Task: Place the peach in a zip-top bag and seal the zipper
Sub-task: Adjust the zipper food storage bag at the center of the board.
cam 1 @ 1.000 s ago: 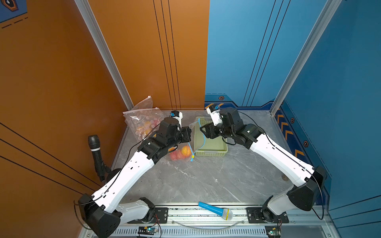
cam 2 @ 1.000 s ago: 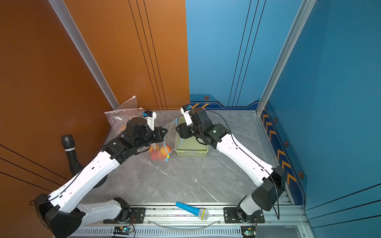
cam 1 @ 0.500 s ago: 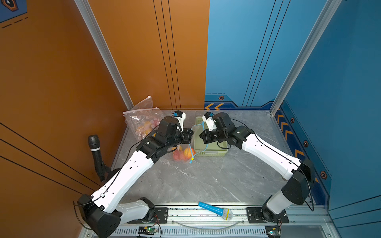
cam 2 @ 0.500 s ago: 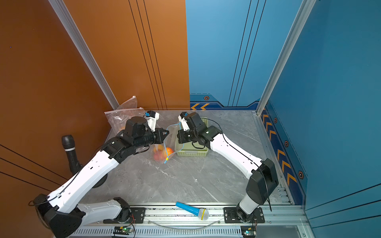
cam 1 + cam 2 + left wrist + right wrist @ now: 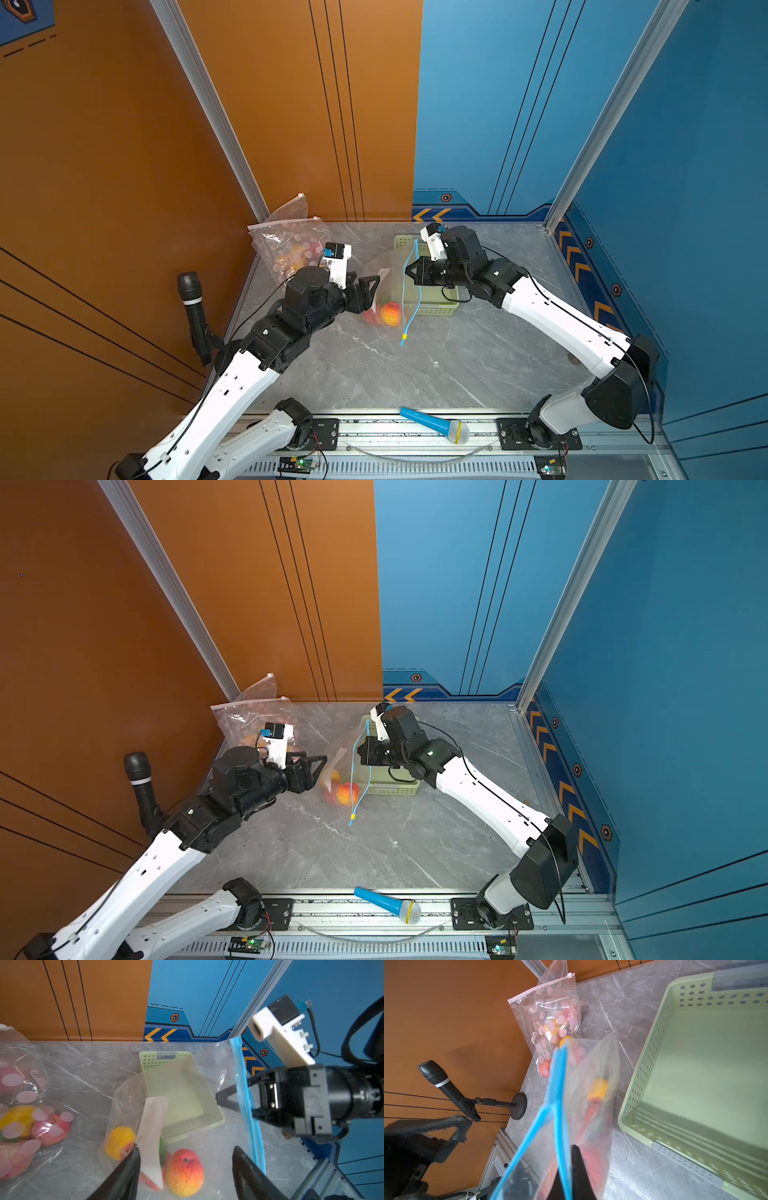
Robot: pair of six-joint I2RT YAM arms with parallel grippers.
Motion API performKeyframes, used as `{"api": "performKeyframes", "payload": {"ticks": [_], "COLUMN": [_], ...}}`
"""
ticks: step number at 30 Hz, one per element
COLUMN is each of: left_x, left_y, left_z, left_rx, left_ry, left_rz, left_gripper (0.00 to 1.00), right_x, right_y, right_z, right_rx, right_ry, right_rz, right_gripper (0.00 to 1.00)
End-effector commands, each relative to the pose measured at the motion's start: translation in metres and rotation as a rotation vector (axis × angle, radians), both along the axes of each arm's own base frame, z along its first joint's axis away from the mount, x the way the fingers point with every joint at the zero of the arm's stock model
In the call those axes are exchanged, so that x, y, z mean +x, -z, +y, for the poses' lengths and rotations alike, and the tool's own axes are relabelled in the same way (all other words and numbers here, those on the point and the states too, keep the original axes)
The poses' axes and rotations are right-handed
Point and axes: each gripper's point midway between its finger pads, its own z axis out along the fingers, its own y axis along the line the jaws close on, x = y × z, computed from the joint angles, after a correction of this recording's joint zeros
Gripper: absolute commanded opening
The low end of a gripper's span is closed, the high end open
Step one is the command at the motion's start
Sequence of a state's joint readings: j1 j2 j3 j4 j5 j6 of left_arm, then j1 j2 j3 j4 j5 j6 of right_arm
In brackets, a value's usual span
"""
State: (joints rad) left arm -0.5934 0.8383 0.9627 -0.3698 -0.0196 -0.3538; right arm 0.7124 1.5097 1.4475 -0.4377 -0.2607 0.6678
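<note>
Peach [image 5: 390, 313] is lying inside the bag [image 5: 386, 276], at its low end on the desk [image 5: 415, 374], beside other fruit. My right pincer [image 5: 409, 270] is clenching the blue zipper [image 5: 403, 291] and holding the bag's mouth up, in front of the basket [image 5: 436, 309]. My left pincer [image 5: 372, 290] is standing released beside the bag, jaws apart, gripping nothing. I judge that the placing is done and the sealing is in hand. In the right wrist view the two blue strips are parting lower down, so the mouth is not yet closed. Next, I think, my left pincer must catch the yellow slider at the low end and run it along the zipper while the right one is pulling it tight.
</note>
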Motion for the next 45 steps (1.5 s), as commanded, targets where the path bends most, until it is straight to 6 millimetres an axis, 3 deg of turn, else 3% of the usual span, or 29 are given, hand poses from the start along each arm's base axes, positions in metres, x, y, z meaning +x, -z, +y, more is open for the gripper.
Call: {"api": "performKeyframes", "payload": {"ticks": [1,9,12,15,19,28,35,40,45], "left_x": [-0.008,-0.067,-0.087,-0.093,-0.087,-0.067,-0.062,-0.062,-0.057], "left_y": [0.008,0.036,0.044,0.052,0.066,0.073,0.094,0.106,0.106], "left_z": [0.004,-0.038,-0.058,-0.066,-0.074,-0.074,-0.081,-0.088,-0.088], "left_rx": [0.097,0.225,0.315,0.444,0.521,0.568,0.593,0.604,0.58], "left_ry": [0.009,0.262,0.295,0.245,0.227,0.096,0.121,0.15,0.119], "left_rz": [-0.114,-0.3,-0.435,-0.542,-0.558,-0.567,-0.525,-0.51,-0.513], "left_gripper": [0.7,0.73,0.75,0.77,0.77,0.76,0.61,0.62,0.64], "right_x": [0.005,0.018,0.022,0.025,0.027,0.03,0.029,0.03,0.03], "right_y": [-0.009,-0.004,-0.002,0.001,0.001,-0.002,-0.002,-0.001,-0.001], "right_z": [-0.006,-0.001,0.004,0.006,0.005,0.006,0.007,0.007,0.007], "right_rx": [0.011,0.013,0.014,0.016,0.016,0.029,0.032,0.031,0.03], "right_ry": [0.07,0.112,0.114,0.12,0.133,0.139,0.139,0.139,0.141], "right_rz": [0.01,0.029,0.041,0.05,0.052,0.047,0.048,0.047,0.047], "right_gripper": [0.0,0.0,0.0,0.0,0.0,0.0,0.0,0.0,0.0]}}
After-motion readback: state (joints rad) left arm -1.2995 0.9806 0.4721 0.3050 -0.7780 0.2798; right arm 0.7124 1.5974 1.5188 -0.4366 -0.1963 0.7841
